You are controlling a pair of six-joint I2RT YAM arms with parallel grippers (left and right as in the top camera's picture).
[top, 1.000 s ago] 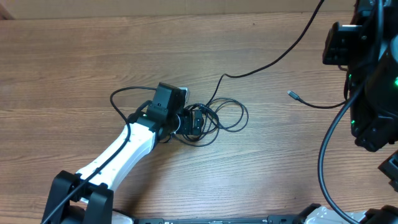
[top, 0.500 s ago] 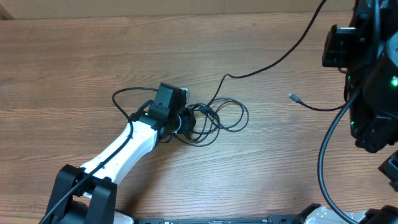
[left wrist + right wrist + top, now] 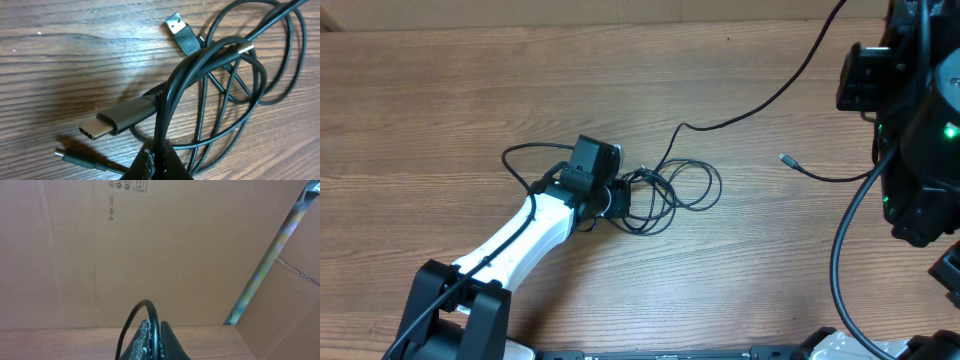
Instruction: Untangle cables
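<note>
Left pincer (image 3: 159, 156) clamps several strands of the cables (image 3: 220, 90) at their left edge — loops fan rightward, right arm (image 3: 920, 150) well apart.

The desk (image 3: 440, 90) has a wood-grain top, mid-brown with darker streaks running along its length, and it fills nearly the whole overhead view. A plain cardboard wall (image 3: 570, 10) stands along its far edge. From the right wrist it rises tall and flat, with small black printed marks (image 3: 127, 186) near the top. To the right a shiny, iridescent strip (image 3: 272, 262) slants down toward the desk's far edge, and beyond it sits a second cardboard panel (image 3: 300, 310) with a crease across it. The light is soft and even, and shadows on the wood are faint.
</note>
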